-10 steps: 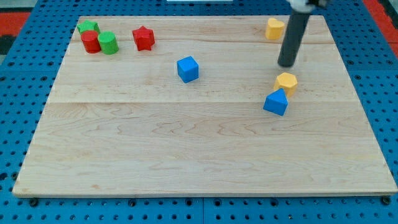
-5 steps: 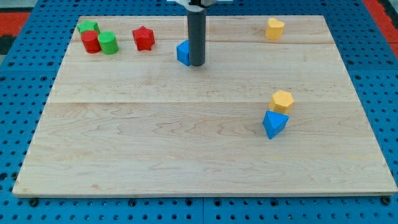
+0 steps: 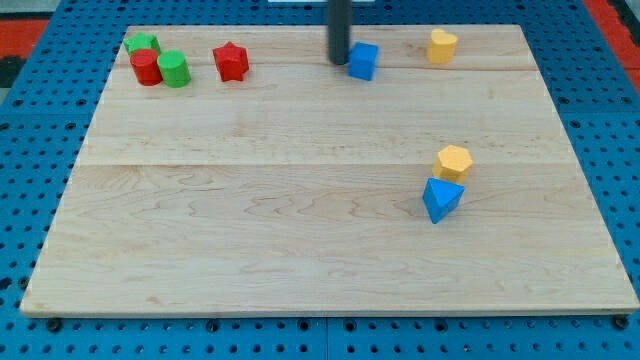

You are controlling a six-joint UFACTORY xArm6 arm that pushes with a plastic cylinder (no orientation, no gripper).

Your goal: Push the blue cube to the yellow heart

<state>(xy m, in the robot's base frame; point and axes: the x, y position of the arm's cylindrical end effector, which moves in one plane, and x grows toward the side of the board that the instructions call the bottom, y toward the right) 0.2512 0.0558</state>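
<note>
The wooden tabletop (image 3: pixel 250 230) carries 8 blocks — green (image 3: pixel 141 43), red cylinder (image 3: pixel 146 68), green cylinder (image 3: pixel 174 70) and red star (image 3: pixel 231 62) by the top-left corner; blue cube (image 3: pixel 363 61) and yellow heart (image 3: pixel 442 45) along the top edge; yellow hexagon (image 3: pixel 453 162) touching a blue block (image 3: pixel 441 199) toward the right edge.

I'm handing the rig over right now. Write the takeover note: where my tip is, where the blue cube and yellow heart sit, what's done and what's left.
Tip: my tip is down on the board near the view's top, right against the view's left side of the blue cube.
Blocks: the yellow heart sits further to the view's right, slightly nearer the top edge, with bare board between it and the cube.
Done: the cube stands in the heart's row, not touching it.
Left: probably keep pushing toward the view's right until cube meets heart.
The yellow hexagon and blue triangle lie well below this path.
</note>
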